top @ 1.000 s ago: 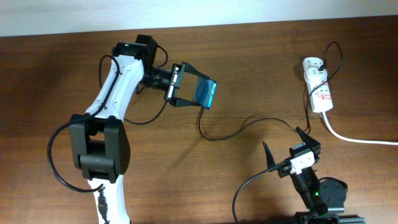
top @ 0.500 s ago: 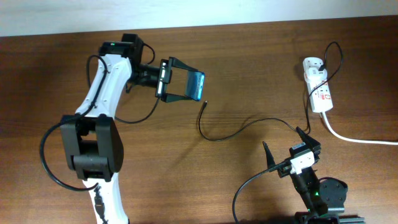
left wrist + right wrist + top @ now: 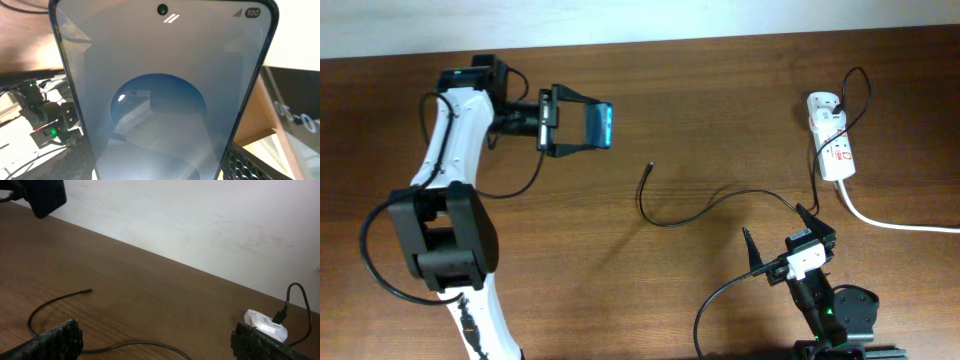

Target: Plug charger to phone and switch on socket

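My left gripper point(image 3: 582, 124) is shut on the phone point(image 3: 601, 125) and holds it above the table at the back left. The phone's pale grey screen fills the left wrist view point(image 3: 165, 100). The charger's black cable point(image 3: 700, 208) lies on the table, its connector tip point(image 3: 650, 167) free and well to the right of the phone. Its other end runs up to the socket point(image 3: 831, 148), a white power strip at the far right. My right gripper point(image 3: 775, 225) is open and empty near the front, over the cable. In the right wrist view the tip point(image 3: 89, 290) and the socket point(image 3: 265, 325) show.
The socket's thick white cord point(image 3: 895, 223) runs off the right edge. A pale wall point(image 3: 190, 225) stands behind the table's back edge. The right arm's base point(image 3: 840, 315) sits at the front.
My left arm has swung left and back with the phone in its jaws, away from the charger tip, which stays on the table. The right arm has not moved.
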Available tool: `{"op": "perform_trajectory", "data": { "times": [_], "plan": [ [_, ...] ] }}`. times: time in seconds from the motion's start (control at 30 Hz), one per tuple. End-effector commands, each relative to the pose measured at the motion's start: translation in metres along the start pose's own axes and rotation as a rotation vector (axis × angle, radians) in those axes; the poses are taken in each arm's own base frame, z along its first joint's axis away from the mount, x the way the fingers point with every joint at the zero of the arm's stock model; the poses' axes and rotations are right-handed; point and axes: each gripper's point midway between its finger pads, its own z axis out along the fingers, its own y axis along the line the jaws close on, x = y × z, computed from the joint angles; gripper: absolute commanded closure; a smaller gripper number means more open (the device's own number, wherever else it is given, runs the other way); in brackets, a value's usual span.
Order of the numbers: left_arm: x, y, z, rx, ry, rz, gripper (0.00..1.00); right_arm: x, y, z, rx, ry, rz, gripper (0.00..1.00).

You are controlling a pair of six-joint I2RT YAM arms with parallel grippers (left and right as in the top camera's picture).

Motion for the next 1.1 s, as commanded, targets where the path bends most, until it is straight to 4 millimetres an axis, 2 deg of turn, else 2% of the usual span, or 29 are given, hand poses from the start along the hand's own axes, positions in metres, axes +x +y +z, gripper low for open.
{"op": "perform_trajectory", "data": {
  "times": [0.0,0.73,0.93,1.07],
  "plan": [
    [0.003,-0.012,-0.016,0.049,0.001,0.014,0.97,0.002,0.002,0.000,-0.005,-0.001,-0.004,0.01],
    [-0.002,-0.009,-0.018,0.035,-0.029,0.009,0.97,0.002,0.002,0.000,-0.005,-0.001,-0.004,0.02],
    [-0.018,0.001,-0.019,-0.022,-0.122,0.006,0.97,-0.002,0.007,0.000,-0.033,-0.022,-0.008,0.01],
    [-0.018,0.001,-0.019,-0.022,-0.121,0.007,0.98,-0.016,0.008,0.000,-0.055,-0.074,0.179,0.01]
  ]
}}
